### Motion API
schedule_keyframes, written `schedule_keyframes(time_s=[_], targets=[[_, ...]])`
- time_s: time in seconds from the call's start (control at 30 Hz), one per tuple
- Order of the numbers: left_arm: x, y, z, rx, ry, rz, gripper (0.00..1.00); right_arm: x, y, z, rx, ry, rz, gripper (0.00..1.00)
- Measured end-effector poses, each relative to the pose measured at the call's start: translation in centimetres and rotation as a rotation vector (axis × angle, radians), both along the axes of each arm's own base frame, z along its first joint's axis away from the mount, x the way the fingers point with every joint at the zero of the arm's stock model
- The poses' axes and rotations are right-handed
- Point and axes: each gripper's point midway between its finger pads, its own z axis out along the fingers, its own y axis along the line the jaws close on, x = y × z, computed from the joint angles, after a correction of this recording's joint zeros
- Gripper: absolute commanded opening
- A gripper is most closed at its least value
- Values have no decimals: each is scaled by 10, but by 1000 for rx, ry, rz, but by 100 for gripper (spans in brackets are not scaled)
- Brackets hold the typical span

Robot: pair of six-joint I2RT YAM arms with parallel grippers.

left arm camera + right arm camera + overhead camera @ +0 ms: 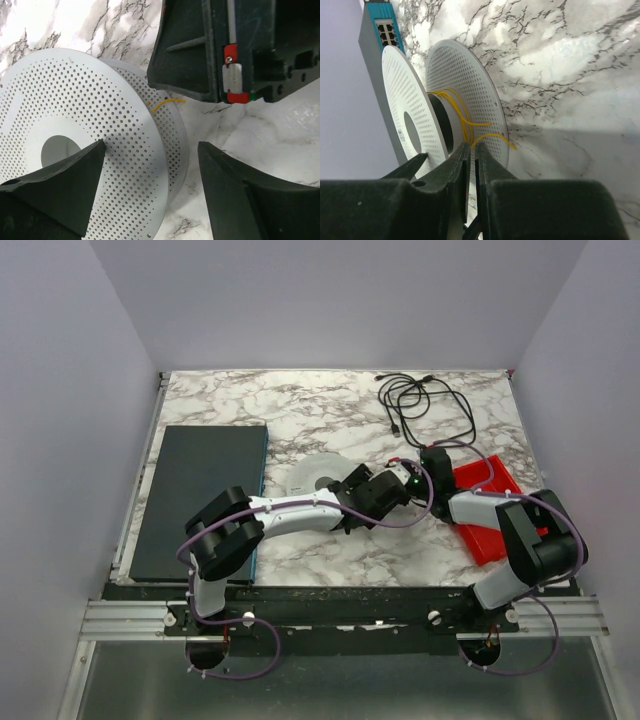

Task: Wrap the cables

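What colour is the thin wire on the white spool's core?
Yellow. The wire on the spool shows best in the right wrist view.

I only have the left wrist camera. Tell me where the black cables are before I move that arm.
Observer: The cables lie in a loose tangle at the far right corner of the table, away from the spool.
Operator: Give me the right gripper's state.
Observer: The right gripper looks closed at the yellow wire on the spool.
Operator: Report what's on the hub.
Observer: Yellow wire makes a few turns around it, and there is no black cable on it.
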Motion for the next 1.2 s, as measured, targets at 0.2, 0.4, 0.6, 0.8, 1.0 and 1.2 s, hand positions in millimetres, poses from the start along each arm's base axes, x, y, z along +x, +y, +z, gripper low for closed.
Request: schedule_keyframes(time_s=[0.2,0.4,0.6,0.8,1.0,1.2], targets=[[-1,-2,1,-16,35,-1,96,-6,-18,7,-101,-20,-37,20],[-1,-5,3,-24,63,0,99,-9,-35,16,-193,-43,-76,27],[9,-9,18,-52,71,25,99,-11,-49,20,-271,-50,-104,42],[27,-21,57,-128,42,42,99,-8,-57,38,-314,-79,-119,71],[31,-10,87,-190,48,89,99,-2,-60,70,-319,-143,-131,85],[28,48,146,-392,52,214,99,0,-63,104,-336,-215,-123,98]])
